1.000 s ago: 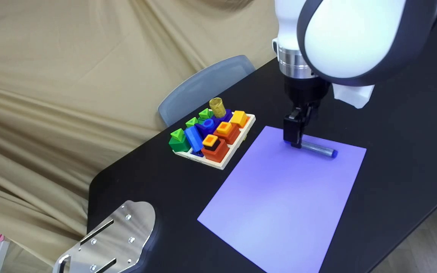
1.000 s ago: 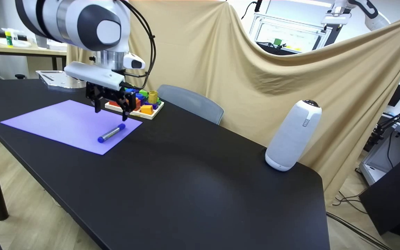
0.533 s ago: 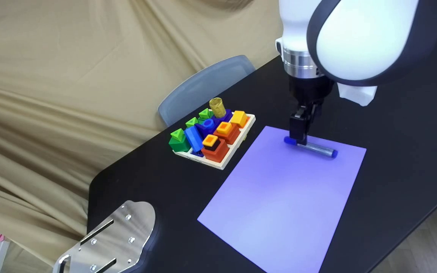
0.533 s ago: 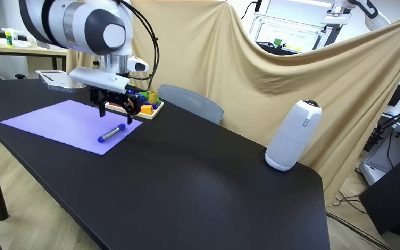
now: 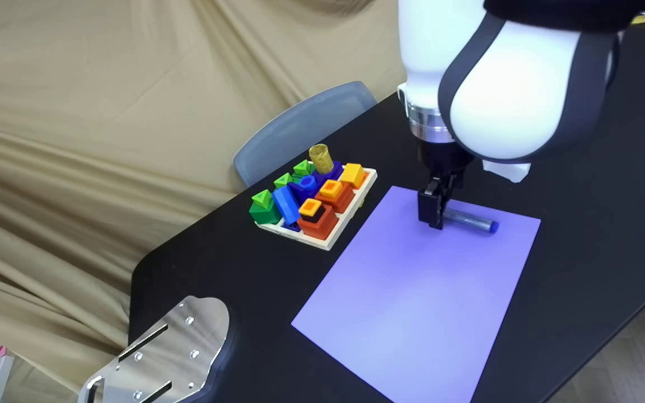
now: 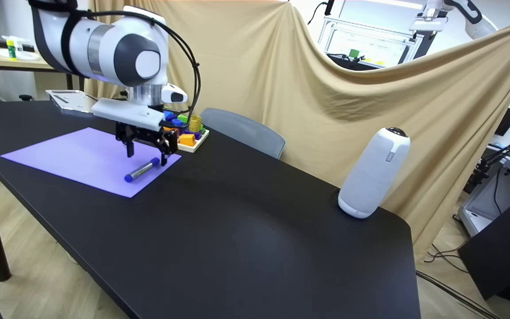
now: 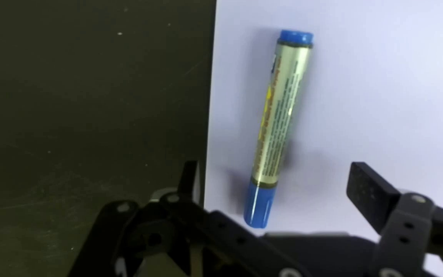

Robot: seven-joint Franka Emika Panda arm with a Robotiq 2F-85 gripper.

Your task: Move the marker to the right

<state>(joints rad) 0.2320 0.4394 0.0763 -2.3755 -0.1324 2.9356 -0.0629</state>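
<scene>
The marker, silver-bodied with blue ends, lies flat on the purple sheet of paper (image 5: 412,302) near one edge. It shows in both exterior views (image 5: 471,220) (image 6: 142,170) and in the wrist view (image 7: 281,111). My gripper (image 7: 277,179) is open, its two fingers spread wide on either side of the marker's blue cap end, with nothing held. In the exterior views the gripper (image 5: 437,215) (image 6: 147,158) hangs pointing down, low over the marker's cap end. In an exterior view a finger (image 5: 429,210) hides that end of the marker.
A wooden tray (image 5: 342,223) of coloured shape blocks stands beside the paper on the black table (image 6: 259,248). A white upright device (image 6: 372,175) stands at the far end. A grey chair (image 6: 241,133) is behind.
My gripper has shifted slightly over the cap end, then come down closer to the paper, still open. The marker has not moved.
</scene>
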